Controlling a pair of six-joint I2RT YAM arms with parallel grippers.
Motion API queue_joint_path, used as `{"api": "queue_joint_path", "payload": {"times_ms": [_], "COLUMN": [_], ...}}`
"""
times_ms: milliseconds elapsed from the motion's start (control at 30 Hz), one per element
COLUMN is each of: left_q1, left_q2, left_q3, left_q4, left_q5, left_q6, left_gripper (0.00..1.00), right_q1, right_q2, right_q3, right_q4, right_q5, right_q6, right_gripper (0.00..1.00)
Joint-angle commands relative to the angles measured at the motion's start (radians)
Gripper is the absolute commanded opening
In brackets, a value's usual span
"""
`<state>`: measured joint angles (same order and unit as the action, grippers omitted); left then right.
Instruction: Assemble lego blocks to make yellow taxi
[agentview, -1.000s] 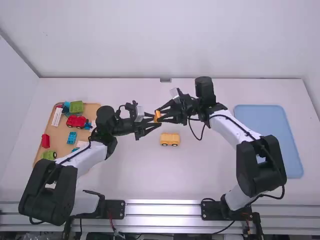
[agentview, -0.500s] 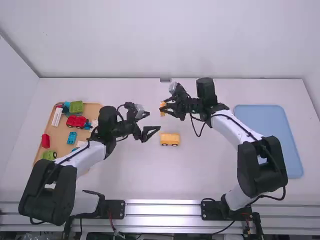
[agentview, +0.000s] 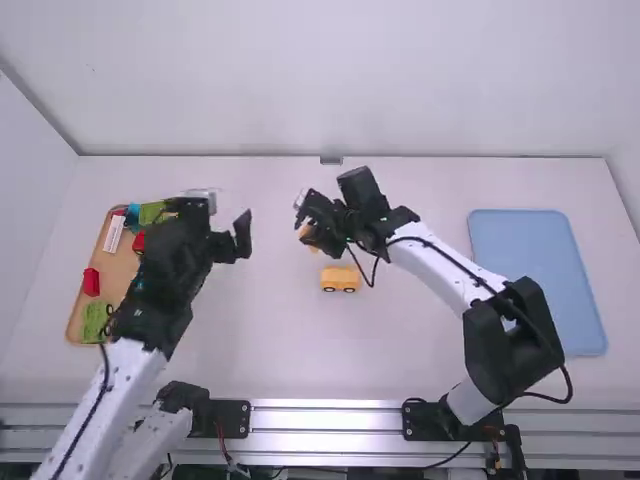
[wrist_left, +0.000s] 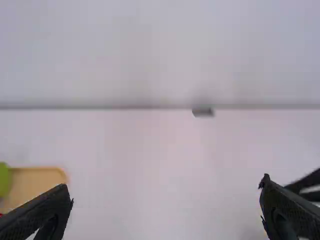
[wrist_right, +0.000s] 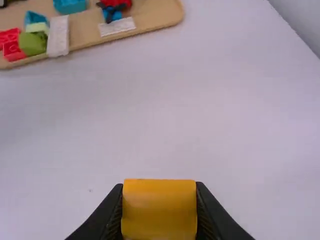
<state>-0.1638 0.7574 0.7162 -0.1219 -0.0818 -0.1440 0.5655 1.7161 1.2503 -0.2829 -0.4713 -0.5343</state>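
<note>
A yellow toy vehicle body, boxy and squared off, stands upright on its dark wheels on a white desk near the middle of the frame, two wheels showing along its near side. Just above it in the frame, the right end effector grips an orange-yellow block, its fingers pressed against opposite sides. The block (glossy by the right wrist view) shows a smooth, plain face with a lighter band along one edge, and is held apart from the vehicle body.

The left end effector, left of center in the frame, is open, its two fingers spread wide apart. A tan tray with rounded corners lies at the left of the frame, partly behind the left arm. Inside it are a long white piece, an upright-looking red block by the left rim, a green block toward the far end and a light-green piece at the near end. Other red and blue parts share the tray, though the blurred arm makes their shapes hard to tell. A light-blue tray rests at the right of the frame.
</note>
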Motion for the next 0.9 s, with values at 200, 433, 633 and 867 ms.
{"api": "queue_joint_path", "payload": {"times_ms": [200, 433, 633, 867], "left_q1": [0.000, 0.000, 0.000, 0.002], "left_q2": [-0.357, -0.496, -0.499, -0.499], "left_q3": [-0.150, -0.246, -0.282, -0.293], "left_q4": [-0.068, -0.037, -0.010, -0.012], "left_q5": [-0.335, -0.353, -0.353, -0.352], "left_q6": [-0.080, -0.096, -0.103, -0.103], "left_gripper": [0.99, 0.99, 0.99, 0.99], "right_q1": [0.129, 0.245, 0.296, 0.318], "right_q2": [0.277, 0.509, 0.639, 0.686], "right_q3": [0.366, 0.569, 0.650, 0.668], "right_q4": [-0.369, -0.557, -0.593, -0.612], "right_q5": [0.096, 0.310, 0.466, 0.525], "right_q6": [-0.234, -0.276, -0.226, -0.211], "right_gripper": [0.04, 0.04, 0.03, 0.09]}}
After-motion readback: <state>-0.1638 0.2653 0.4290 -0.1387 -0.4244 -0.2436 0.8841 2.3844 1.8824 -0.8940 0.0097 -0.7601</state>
